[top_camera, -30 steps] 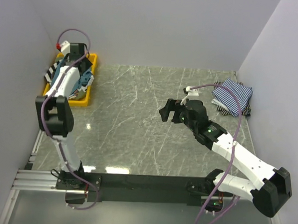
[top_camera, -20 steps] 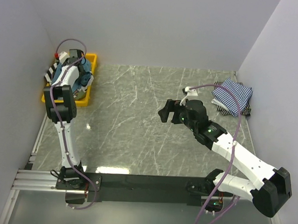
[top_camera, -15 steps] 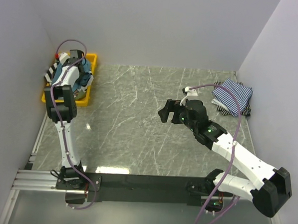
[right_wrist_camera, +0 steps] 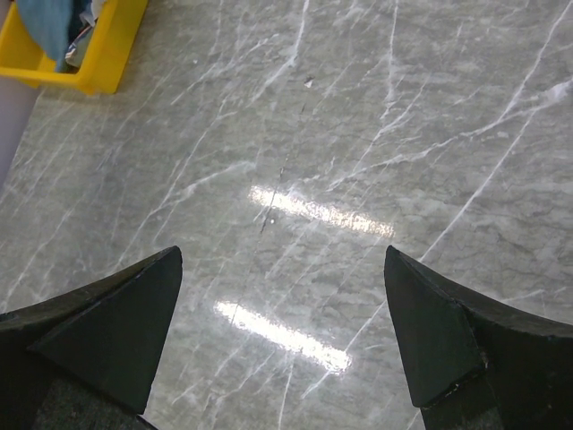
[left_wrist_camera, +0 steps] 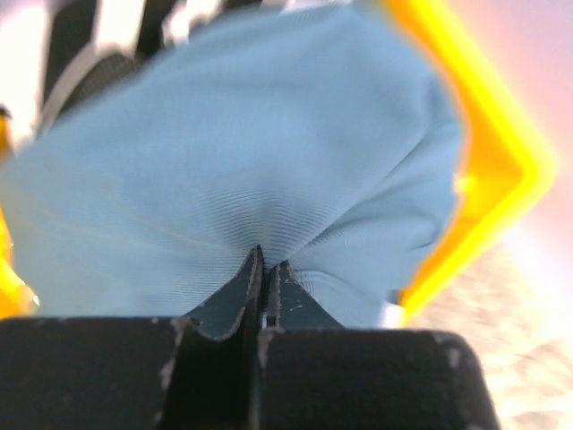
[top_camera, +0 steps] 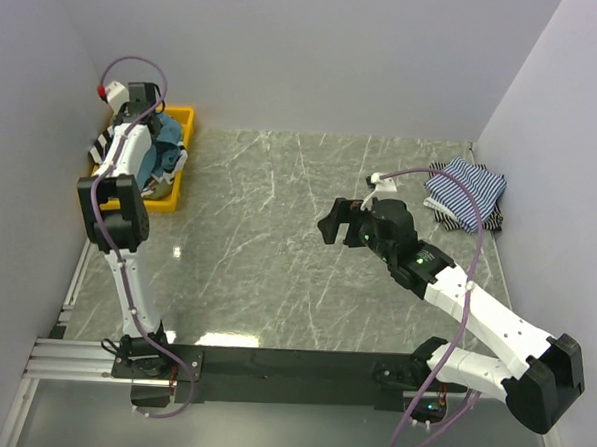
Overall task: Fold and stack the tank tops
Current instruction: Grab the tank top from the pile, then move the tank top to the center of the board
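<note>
Left gripper [left_wrist_camera: 261, 266]: fingers pinched together on a fold of the teal top [left_wrist_camera: 233, 152], over the yellow tray [left_wrist_camera: 501, 170]. Right gripper [right_wrist_camera: 282, 269]: fingers spread wide, holding nothing, above the table [right_wrist_camera: 376, 134].

You have a teal tank top [left_wrist_camera: 224, 161] bunched against a black-and-white striped one [left_wrist_camera: 81, 40] — thin-striped tops [top_camera: 467, 192] piled far right.

No lettering, label, brand name, number or sign can be read in any of the three views.
</note>
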Robot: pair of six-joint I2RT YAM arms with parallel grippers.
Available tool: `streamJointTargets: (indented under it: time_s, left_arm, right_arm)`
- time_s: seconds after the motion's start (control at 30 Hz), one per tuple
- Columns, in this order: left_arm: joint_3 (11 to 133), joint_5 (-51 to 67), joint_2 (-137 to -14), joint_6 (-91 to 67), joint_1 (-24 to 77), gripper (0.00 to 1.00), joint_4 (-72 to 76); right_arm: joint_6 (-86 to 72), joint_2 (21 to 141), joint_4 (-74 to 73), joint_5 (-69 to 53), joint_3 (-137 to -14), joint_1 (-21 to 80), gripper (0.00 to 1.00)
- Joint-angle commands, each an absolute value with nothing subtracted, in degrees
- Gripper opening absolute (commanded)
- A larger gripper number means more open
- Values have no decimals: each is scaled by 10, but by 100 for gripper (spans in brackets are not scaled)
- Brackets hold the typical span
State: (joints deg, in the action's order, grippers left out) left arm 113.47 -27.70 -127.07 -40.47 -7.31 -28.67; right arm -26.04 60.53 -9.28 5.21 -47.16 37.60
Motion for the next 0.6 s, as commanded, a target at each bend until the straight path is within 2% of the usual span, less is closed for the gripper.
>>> streamJointTargets:
  time_s: [0.0,0.37,0.57]
  left_arm:
    - [1131,-267,-1172,-381,-75,1,-228]
    - [1114,-253,-1029,-322,-4,1,-180]
    - [1104,-269,-953,-287,117,1,-175]
  right_arm:
    - [-251,593,-88,76,-468,374,100]
    - [-251,604,-86,112,-487,373,100]
    - [-266,594,-62,130,-493,371,100]
